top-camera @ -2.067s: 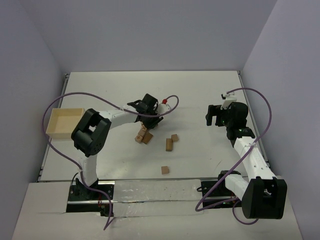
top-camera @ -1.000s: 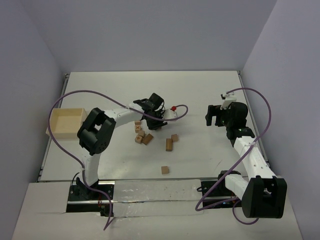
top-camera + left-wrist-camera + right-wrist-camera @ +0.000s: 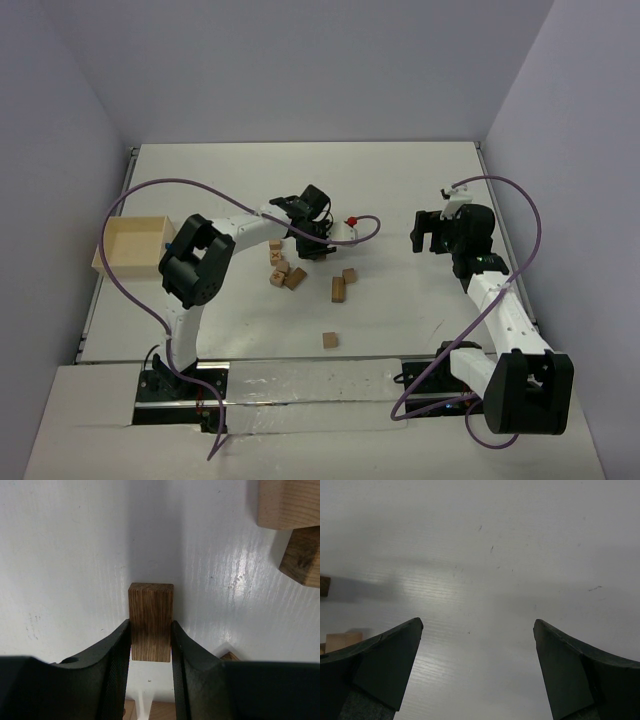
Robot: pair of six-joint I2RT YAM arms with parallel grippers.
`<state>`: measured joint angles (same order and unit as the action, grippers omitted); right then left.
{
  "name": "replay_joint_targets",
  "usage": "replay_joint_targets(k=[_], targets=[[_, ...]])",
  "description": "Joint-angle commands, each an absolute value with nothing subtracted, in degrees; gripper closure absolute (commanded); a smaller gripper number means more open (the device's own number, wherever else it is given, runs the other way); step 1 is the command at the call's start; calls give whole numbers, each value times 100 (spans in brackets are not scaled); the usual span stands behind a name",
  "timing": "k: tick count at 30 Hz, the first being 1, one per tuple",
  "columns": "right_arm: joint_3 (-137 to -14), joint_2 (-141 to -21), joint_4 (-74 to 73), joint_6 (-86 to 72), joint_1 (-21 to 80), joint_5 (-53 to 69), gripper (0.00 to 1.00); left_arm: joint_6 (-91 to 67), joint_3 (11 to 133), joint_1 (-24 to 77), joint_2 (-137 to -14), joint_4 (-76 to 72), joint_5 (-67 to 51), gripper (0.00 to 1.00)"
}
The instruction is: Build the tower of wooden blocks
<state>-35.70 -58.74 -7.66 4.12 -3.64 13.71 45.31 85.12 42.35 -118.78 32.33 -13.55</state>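
Wood block [image 3: 150,602] tight in left claw [image 3: 151,627]; right claw [image 3: 477,625] wide, empty.

Two matching arms. The left arm [image 3: 240,232] has white tube links and chunky black joint housings; the right arm [image 3: 505,318] is the same white and black. A purple cable [image 3: 125,205] loops off the left one, with a red connector [image 3: 351,220] near its far end. A second cable [image 3: 537,225], also purple, loops off the right. A white bracket [image 3: 460,196] sits on the right wrist. The left gripper [image 3: 151,635] has black tapered fingers with smooth sides. The right gripper [image 3: 477,630] has dark tapered fingers, smooth and matte. The left base [image 3: 160,382] is black.
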Motion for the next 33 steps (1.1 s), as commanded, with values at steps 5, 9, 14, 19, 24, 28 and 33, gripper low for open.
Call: replay_joint_targets(k=[5, 9, 14, 19, 24, 28, 33], targets=[[-3876, -5898, -756, 431, -404, 1459, 0, 4676, 8473, 4298, -12059, 3638, -1529, 61], [-3873, -5889, -747, 439, -399, 1445, 0, 4699, 8487, 4298, -12085, 3658, -1543, 61], [-3867, -5889, -744, 439, -404, 1441, 0, 4558, 8520, 4298, -12132, 3632, -1533, 66], [-3870, -5880, -738, 439, -399, 1433, 0, 4349, 8584, 4301, -12158, 3589, -1600, 76], [-3857, -5861, -737, 439, -396, 1421, 0, 3382, 8806, 4298, -12236, 3387, -1469, 93], [-3841, -5838, -716, 439, -396, 1397, 0, 1484, 8713, 4336, -12110, 2868, -862, 100], [-3850, -5862, -707, 413, -396, 1415, 0, -1251, 8274, 4603, -11901, 2429, 1529, 100]])
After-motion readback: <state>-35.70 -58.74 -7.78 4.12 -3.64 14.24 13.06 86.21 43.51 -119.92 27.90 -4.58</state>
